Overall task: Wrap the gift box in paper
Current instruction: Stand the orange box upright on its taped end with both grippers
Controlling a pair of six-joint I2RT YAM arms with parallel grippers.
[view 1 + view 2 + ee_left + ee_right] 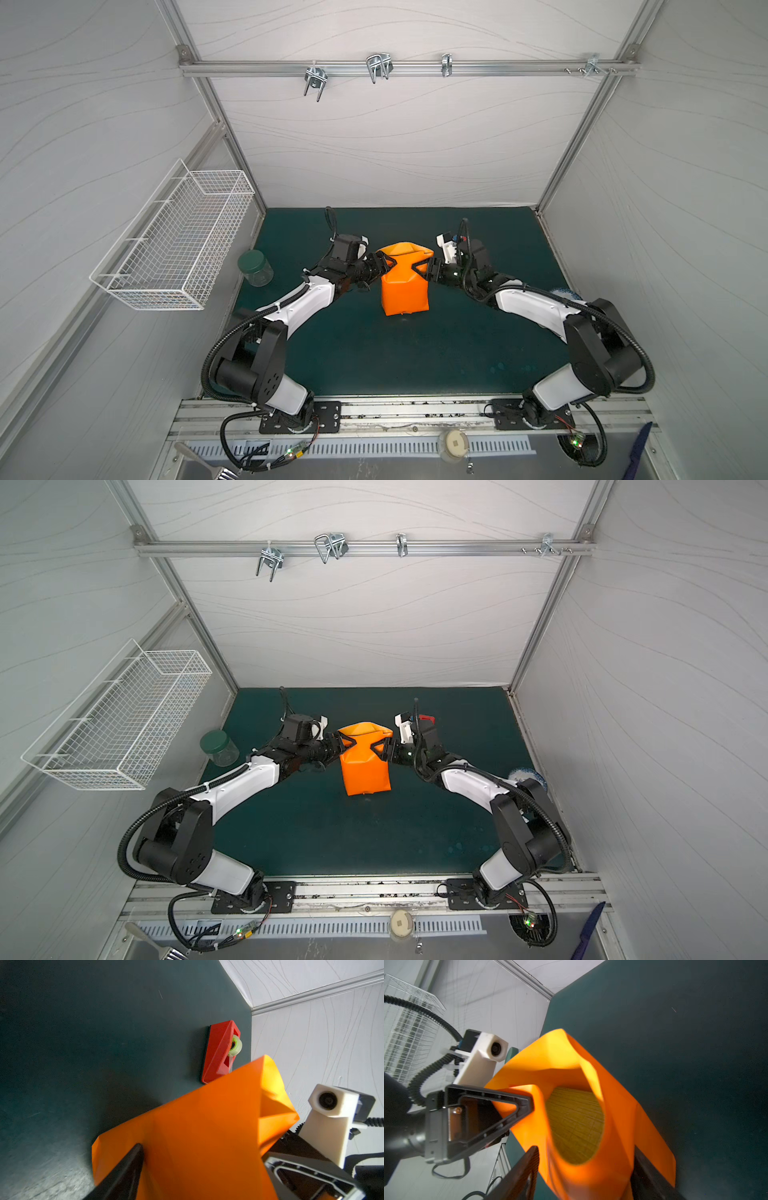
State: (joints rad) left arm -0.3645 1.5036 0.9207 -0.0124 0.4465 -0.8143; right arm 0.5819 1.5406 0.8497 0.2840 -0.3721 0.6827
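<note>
The paper [405, 291] is folded up around the gift box [575, 1126], and the bundle stands upright in the middle of the tabletop [374, 353]; its far end gapes open, showing the olive box inside. The left gripper [386, 262] and the right gripper [423, 268] meet it from opposite sides near that open end. Both pairs of jaws are spread wide with paper between them, though I cannot tell whether either is truly clamping.
</note>
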